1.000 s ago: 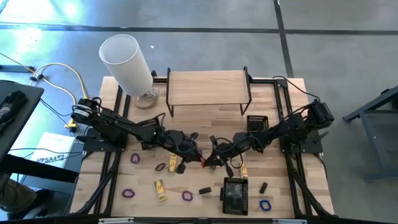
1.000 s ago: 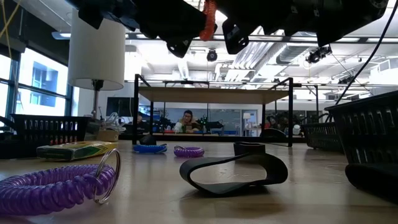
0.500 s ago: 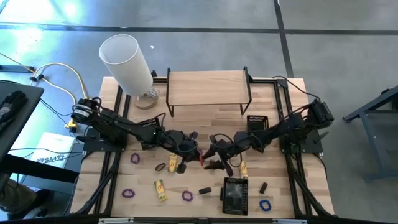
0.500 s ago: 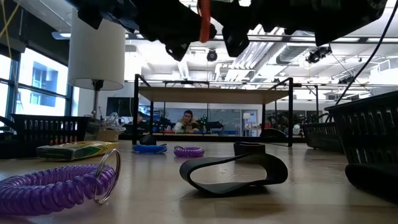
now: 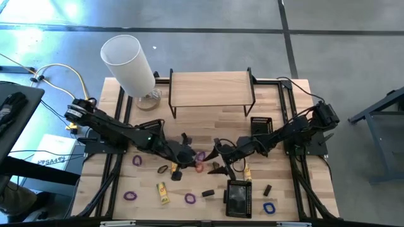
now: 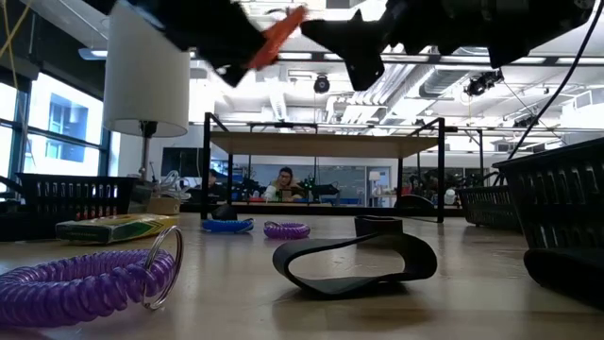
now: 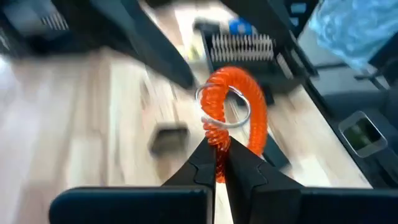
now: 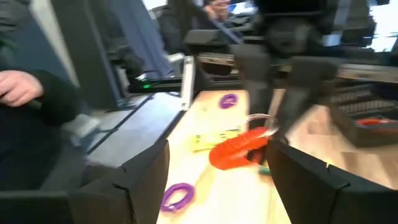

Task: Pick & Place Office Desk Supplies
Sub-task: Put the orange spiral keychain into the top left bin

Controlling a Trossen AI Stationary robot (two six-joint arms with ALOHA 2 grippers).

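Left pincer (image 7: 217,163) pinching orange coil band (image 7: 239,115), lifted above desk (image 5: 208,129) centre; coil dangling toward right pincer (image 8: 214,168), spread wide just beside; mesh tray (image 5: 238,197) nearer right arm

desk supplies spread over the table, one coil lifted

a red coil (image 7: 233,109) with a metal ring is off the table, pinched in the left gripper (image 7: 217,163). purple coils lie near the front left (image 5: 130,196), left (image 5: 137,160) and front middle (image 5: 189,198); a blue coil (image 5: 269,207) lies front right. a brown band (image 5: 163,169) lies flat. a yellow piece (image 5: 163,192) and a small black block (image 5: 207,193) lie near the front, another block (image 5: 267,189) further right.
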